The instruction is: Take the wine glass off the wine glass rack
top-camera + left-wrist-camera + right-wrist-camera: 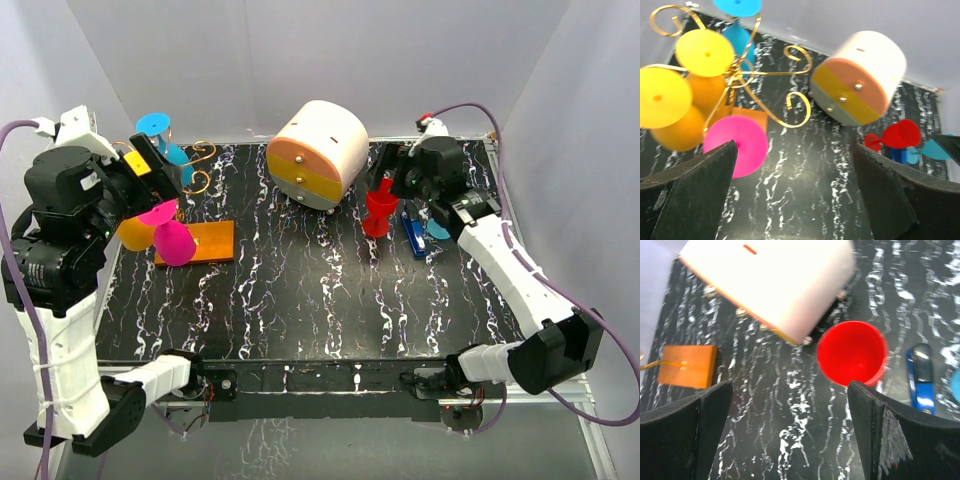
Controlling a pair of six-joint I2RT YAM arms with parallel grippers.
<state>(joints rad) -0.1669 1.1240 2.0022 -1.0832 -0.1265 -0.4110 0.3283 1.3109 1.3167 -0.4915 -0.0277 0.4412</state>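
The wine glass rack (pixel 203 160), gold wire scrolls on an orange base (pixel 205 243), stands at the table's left. Pink (pixel 172 238), yellow (pixel 135 232) and blue (pixel 158 127) wine glasses hang from it. My left gripper (pixel 150 172) hovers open right beside the rack; in its wrist view the wire arms (pixel 771 73) and the pink glass (pixel 740 142) lie just ahead of the left gripper (pixel 795 147). A red wine glass (pixel 380 212) stands upright on the table. My right gripper (pixel 790 387) is open, with the red wine glass (pixel 852 353) just beyond its right finger.
A white-and-orange rounded drawer box (pixel 318 152) sits at the back centre, close to the red glass. A blue object (pixel 415 234) and a teal glass (pixel 438 228) lie under the right arm. White walls enclose the table on three sides.
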